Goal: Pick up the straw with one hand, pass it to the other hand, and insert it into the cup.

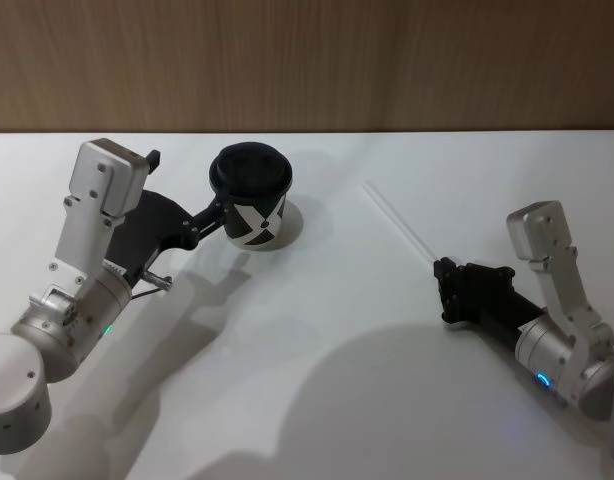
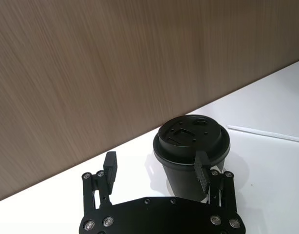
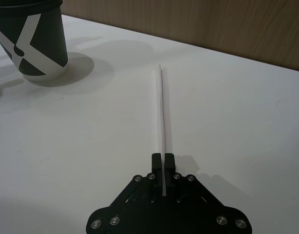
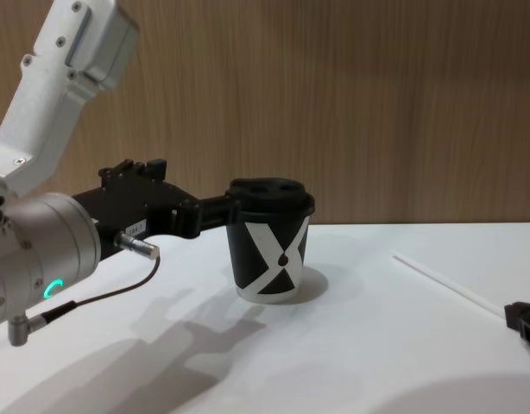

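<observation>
The white straw (image 1: 399,220) lies on the table right of centre, pointing away from my right gripper (image 1: 445,272). That blocky black gripper is shut on the straw's (image 3: 162,117) near end, low over the table; its fingertips (image 3: 156,158) pinch it. The black cup (image 1: 254,215) with the white X and domed lid stands upright at the left of centre. My left gripper (image 1: 184,185) is open just left of the cup (image 2: 188,165). One of its fingers (image 2: 202,170) stands against the cup's side, the other (image 2: 110,165) away from it.
A wooden wall (image 1: 307,60) closes off the back of the white table (image 1: 317,380). A thin black cable (image 4: 92,297) loops under my left wrist. Bare table lies between the cup (image 4: 269,250) and the straw (image 4: 446,283).
</observation>
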